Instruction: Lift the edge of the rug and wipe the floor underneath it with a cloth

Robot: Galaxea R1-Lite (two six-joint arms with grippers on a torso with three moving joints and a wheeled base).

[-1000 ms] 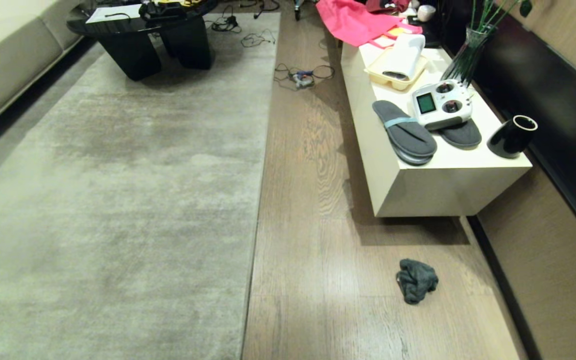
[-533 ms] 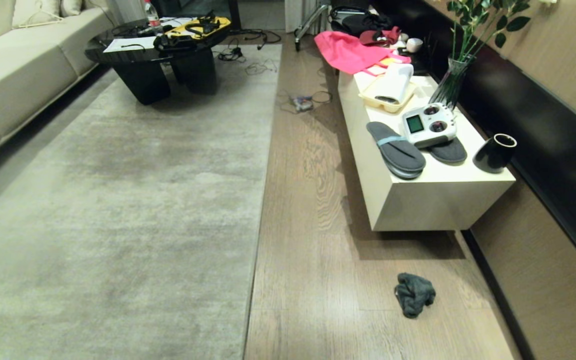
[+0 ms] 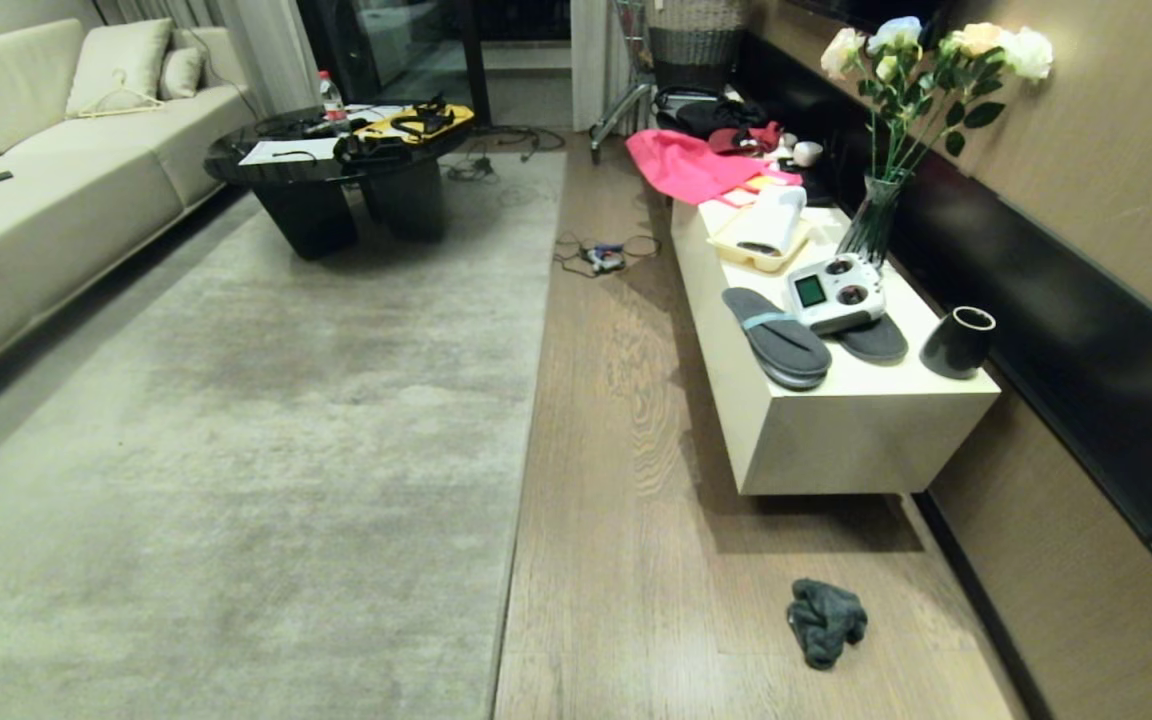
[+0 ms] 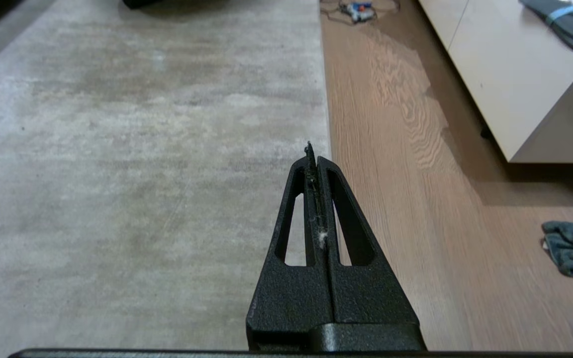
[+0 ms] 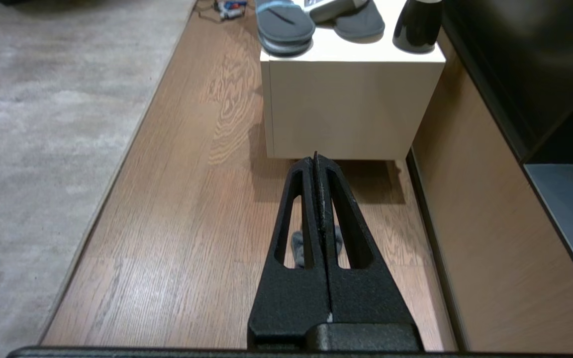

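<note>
Neither arm appears in my head view. In the wrist views, my left gripper (image 4: 312,156) has its fingers pressed fully together, holding nothing, above the rug edge (image 4: 327,119). My right gripper (image 5: 315,161) is likewise closed and empty, and its fingers hide most of the cloth (image 5: 296,246). In the head view the cloth (image 3: 825,620) is a small, crumpled dark teal-grey towel at lower right, lying on the floor (image 3: 616,480), light brown wood-grain planks. The pale grey-beige rug, with darker mottled patches, fills the left and is cut off at the bottom; its straight border runs down the centre. A white controller (image 3: 834,293) rests on grey slippers (image 3: 776,338) atop a cream cabinet (image 3: 866,430); I can read no writing on its green screen.
</note>
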